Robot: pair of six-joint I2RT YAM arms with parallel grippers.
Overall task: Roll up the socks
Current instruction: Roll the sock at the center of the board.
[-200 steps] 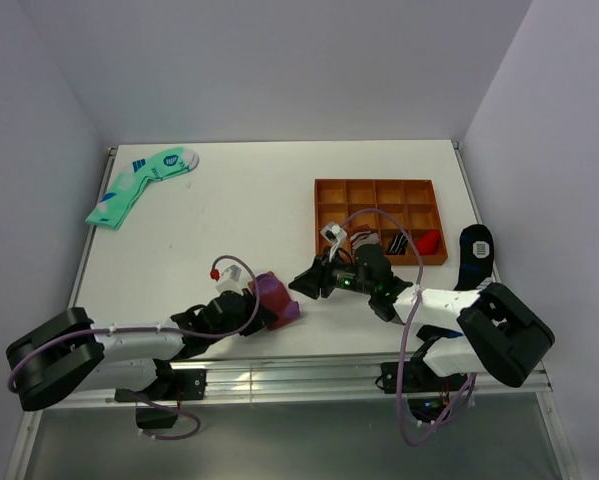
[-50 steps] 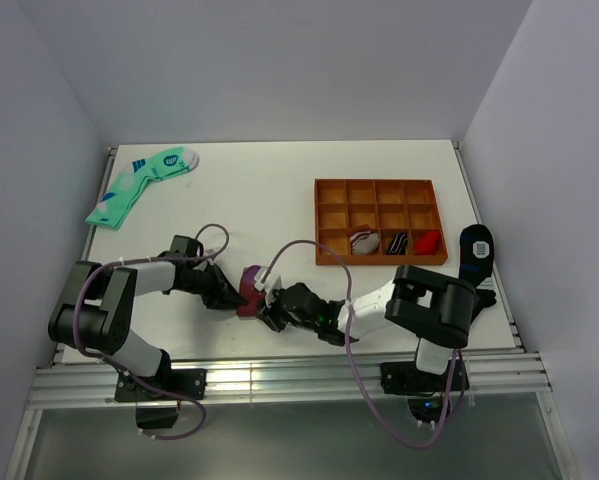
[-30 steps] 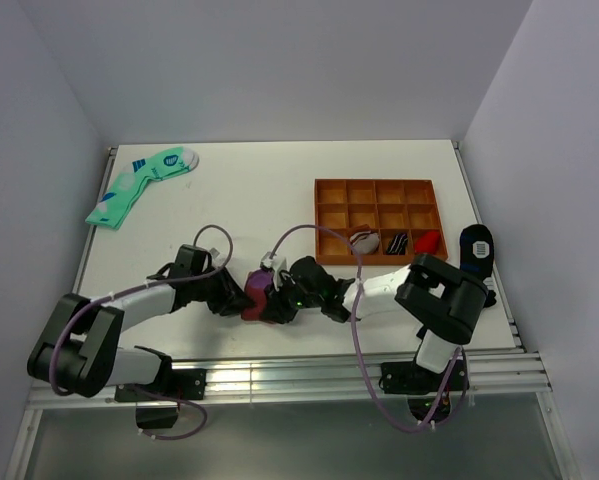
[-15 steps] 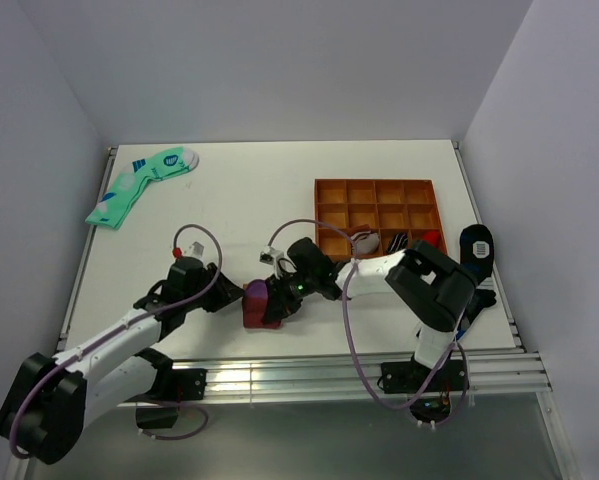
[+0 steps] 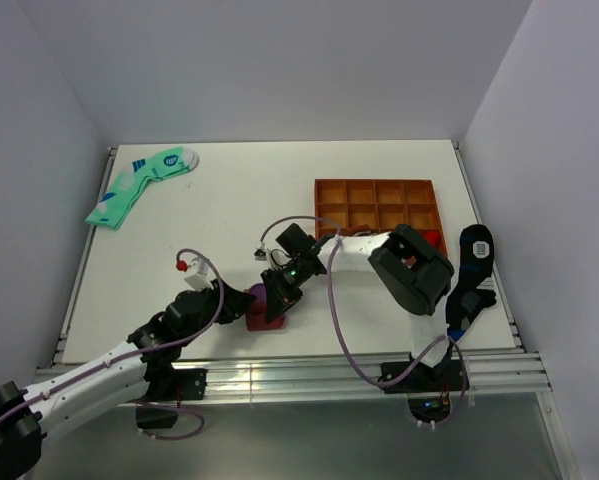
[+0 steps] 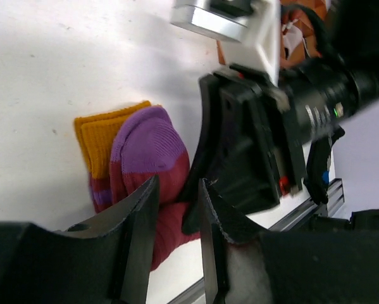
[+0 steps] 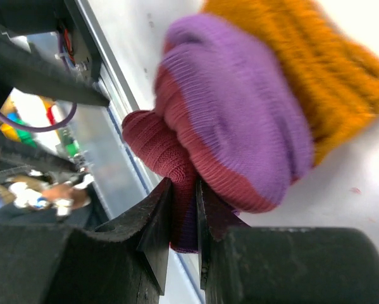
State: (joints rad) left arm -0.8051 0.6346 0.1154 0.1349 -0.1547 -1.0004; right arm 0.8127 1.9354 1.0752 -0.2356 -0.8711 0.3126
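Now socks [image 5: 264, 308] sit outside orange tray [image 5: 359, 183], pinched by rt claw [image 5: 275, 290].

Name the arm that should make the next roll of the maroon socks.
Right. The right gripper pinches a fold of the socks between its jaws; the left gripper only points at them, and whether it grips is unclear.

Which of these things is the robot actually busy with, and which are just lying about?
Part of the job:
red and purple socks, bunched up near the front edge
right hand, pinching those socks

Just lying about:
green socks, far left corner
orange tray, on the right
black sock, by the right edge
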